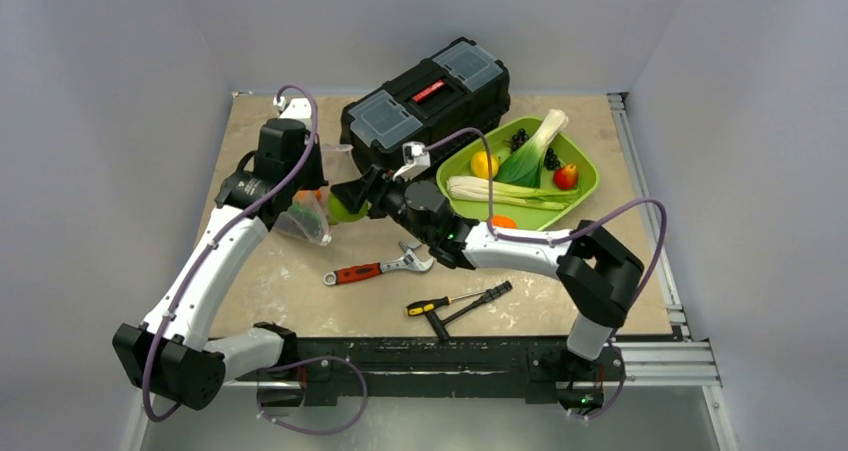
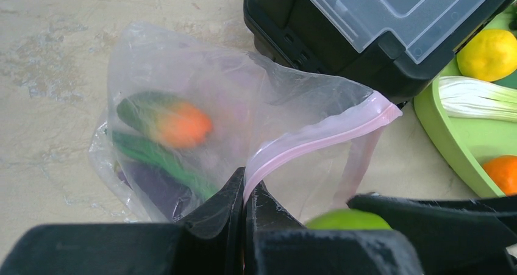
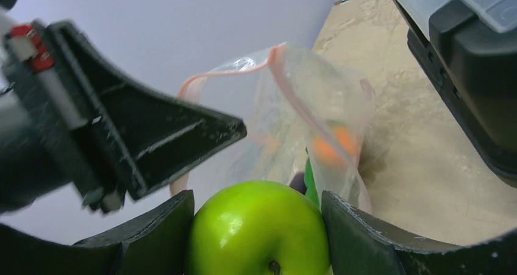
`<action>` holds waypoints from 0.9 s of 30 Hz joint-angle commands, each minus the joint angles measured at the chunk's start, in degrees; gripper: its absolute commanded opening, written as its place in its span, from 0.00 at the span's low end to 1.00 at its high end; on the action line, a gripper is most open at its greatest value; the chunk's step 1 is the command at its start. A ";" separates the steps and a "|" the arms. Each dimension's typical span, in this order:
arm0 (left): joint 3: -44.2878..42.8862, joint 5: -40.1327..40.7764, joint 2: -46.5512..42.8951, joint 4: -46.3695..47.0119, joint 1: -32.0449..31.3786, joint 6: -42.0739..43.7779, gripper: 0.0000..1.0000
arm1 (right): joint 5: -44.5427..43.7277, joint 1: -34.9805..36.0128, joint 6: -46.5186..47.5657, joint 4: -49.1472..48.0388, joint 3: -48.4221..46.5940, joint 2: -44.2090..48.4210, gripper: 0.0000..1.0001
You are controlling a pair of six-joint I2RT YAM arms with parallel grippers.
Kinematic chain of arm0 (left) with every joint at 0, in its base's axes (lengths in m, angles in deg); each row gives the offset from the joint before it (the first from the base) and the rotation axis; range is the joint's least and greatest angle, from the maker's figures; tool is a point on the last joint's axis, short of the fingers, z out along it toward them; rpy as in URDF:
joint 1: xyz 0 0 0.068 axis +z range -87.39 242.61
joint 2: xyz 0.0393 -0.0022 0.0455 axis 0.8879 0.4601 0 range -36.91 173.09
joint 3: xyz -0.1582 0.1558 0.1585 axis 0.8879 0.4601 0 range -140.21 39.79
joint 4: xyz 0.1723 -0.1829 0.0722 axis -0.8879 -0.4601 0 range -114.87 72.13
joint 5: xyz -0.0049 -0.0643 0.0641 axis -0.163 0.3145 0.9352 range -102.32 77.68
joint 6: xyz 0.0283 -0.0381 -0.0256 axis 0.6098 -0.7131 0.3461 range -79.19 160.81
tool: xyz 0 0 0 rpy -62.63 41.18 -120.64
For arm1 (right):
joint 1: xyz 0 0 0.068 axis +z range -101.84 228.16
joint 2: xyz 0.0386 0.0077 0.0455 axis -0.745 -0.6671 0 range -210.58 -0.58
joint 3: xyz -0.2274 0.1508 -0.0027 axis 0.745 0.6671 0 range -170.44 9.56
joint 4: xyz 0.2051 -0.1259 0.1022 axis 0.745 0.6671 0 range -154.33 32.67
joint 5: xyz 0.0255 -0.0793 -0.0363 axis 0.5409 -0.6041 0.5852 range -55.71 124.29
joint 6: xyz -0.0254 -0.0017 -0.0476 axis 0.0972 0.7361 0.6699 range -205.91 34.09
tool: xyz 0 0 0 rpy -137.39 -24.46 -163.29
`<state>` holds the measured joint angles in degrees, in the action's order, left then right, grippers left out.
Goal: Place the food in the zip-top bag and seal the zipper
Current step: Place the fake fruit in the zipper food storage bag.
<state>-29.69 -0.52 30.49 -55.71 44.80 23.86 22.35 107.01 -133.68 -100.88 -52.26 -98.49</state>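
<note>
The left arm's fingers point(image 2: 222, 203) pinch together on the zipper point(image 2: 323, 135) lip. This lifts the zip-top bag point(image 2: 201, 92) mouth open off the tabletop point(image 2: 49, 55). The right arm's fingers point(image 3: 360, 235), clamped on the green apple point(image 3: 259, 229), can then drop it beside the orange fruit point(image 2: 183, 124) inside.

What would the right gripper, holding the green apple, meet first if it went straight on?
Probably the open mouth of the zip-top bag, held up at its zipper by the left gripper; depth is unclear, so the green apple may brush the rim.
</note>
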 commanded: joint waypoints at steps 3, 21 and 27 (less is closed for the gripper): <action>-0.58 -0.40 -2.70 2.26 -0.21 -0.17 0.00 | -4.44 0.12 -6.42 0.73 -9.21 -4.58 0.00; -0.14 -1.20 -4.36 2.65 -0.21 -0.50 0.00 | -9.68 0.86 -5.73 11.52 -20.71 -13.76 0.04; -0.14 -1.23 -4.36 2.62 -0.21 -0.44 0.00 | -9.31 0.83 -4.86 13.34 -23.77 -16.26 0.18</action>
<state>-29.69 -0.98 27.78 -55.65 44.80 23.86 15.20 107.66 -139.36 -88.07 -72.74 -114.21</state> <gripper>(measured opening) 0.003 0.675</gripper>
